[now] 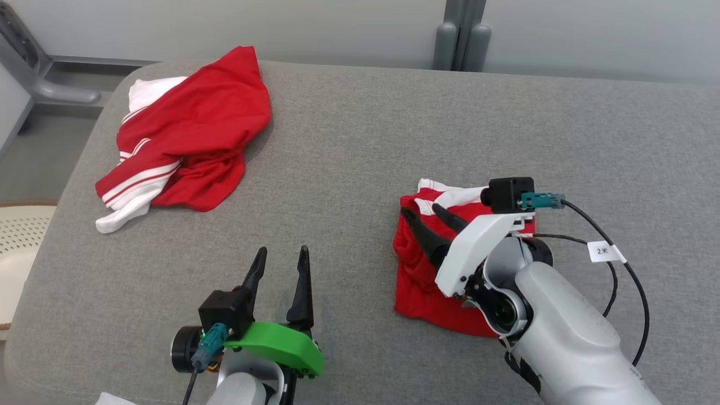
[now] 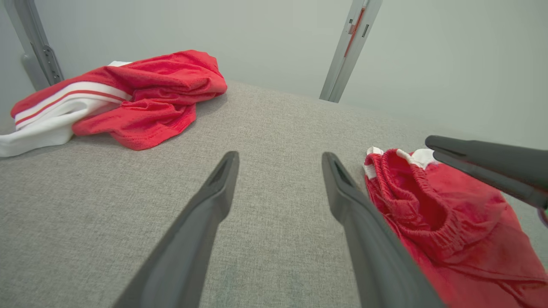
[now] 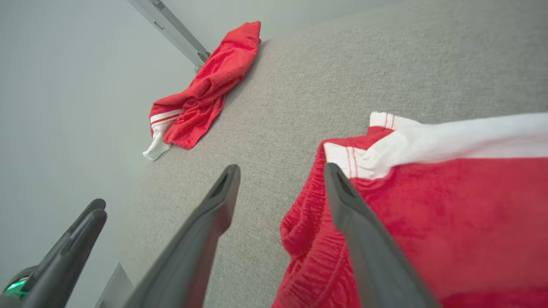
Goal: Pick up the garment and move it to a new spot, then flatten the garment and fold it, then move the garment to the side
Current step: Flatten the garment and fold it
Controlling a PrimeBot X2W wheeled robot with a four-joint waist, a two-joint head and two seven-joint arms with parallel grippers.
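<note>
A folded red garment [image 1: 419, 281] [image 2: 449, 222] [image 3: 449, 214] with white trim and an elastic waistband lies on the grey fabric table [image 1: 394, 124], right of centre. My right gripper [image 1: 422, 211] [image 3: 281, 169] hovers over its left edge, open. One finger is above the cloth, the other above bare table, and nothing is between them. My left gripper [image 1: 282, 250] [image 2: 280, 155] stands open over bare table near the front edge, left of the garment and holding nothing. The right gripper's dark fingers [image 2: 479, 164] show at the right edge of the left wrist view.
A second red garment [image 1: 197, 129] [image 2: 141, 94] [image 3: 201, 94] with white stripes lies crumpled at the table's far left corner. A grey metal post [image 1: 461, 34] stands behind the table. A cream perforated object [image 1: 22, 236] sits beyond the left edge. A tagged black cable [image 1: 604, 251] loops from my right wrist.
</note>
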